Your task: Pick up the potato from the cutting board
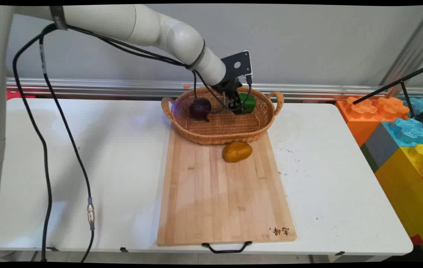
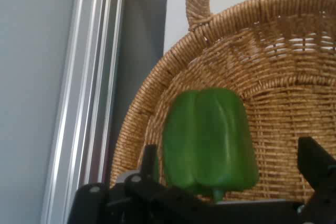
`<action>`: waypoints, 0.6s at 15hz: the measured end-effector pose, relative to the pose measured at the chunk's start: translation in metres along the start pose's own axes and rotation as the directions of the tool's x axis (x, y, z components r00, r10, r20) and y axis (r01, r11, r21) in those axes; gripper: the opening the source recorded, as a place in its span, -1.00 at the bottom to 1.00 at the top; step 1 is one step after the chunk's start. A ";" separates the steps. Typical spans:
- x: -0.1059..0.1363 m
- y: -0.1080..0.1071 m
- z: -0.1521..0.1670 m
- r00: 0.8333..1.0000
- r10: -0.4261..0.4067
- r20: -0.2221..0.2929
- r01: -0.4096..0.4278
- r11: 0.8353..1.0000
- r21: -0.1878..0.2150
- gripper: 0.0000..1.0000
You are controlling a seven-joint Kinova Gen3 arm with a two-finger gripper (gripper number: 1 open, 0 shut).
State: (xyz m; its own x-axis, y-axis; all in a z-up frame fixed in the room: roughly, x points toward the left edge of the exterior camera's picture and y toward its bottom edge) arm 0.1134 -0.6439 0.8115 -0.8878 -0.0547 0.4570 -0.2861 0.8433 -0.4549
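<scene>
Bench (image 1: 85,167), left to right: a dark purple vegetable (image 1: 200,109) sits in the left half of the wicker basket (image 1: 226,136); the gripper (image 1: 233,105) is lowered into the right half, at the green pepper (image 1: 247,103). In the hand view the pepper (image 2: 210,140) lies directly ahead between the spread fingers (image 2: 315,163), apparently ungripped, its long axis along the gripper's line, stem end nearest. A yellow-brown potato (image 1: 237,151) lies on the cutting board (image 1: 226,201), just in front of the basket.

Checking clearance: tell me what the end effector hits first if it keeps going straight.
The green bell pepper, lying between the open end effector fingers inside the wicker basket; the basket wall is behind it, probably.
</scene>
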 end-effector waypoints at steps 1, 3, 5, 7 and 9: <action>0.001 0.000 -0.001 1.000 -0.011 -0.001 0.011 1.000 -0.002 1.00; 0.004 0.001 -0.005 0.999 -0.032 -0.006 0.032 0.999 -0.004 1.00; 0.008 0.003 -0.013 0.998 -0.054 -0.012 0.054 0.999 -0.007 1.00; 0.012 0.007 -0.027 0.996 -0.085 -0.017 0.085 0.996 -0.012 1.00; 0.016 0.017 -0.049 0.992 -0.127 -0.016 0.126 0.992 -0.024 1.00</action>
State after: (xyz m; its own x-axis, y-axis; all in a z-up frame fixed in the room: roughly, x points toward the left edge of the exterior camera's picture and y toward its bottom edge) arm 0.1119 -0.6046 0.8489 -0.8386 -0.1525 0.5229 -0.3872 0.8421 -0.3755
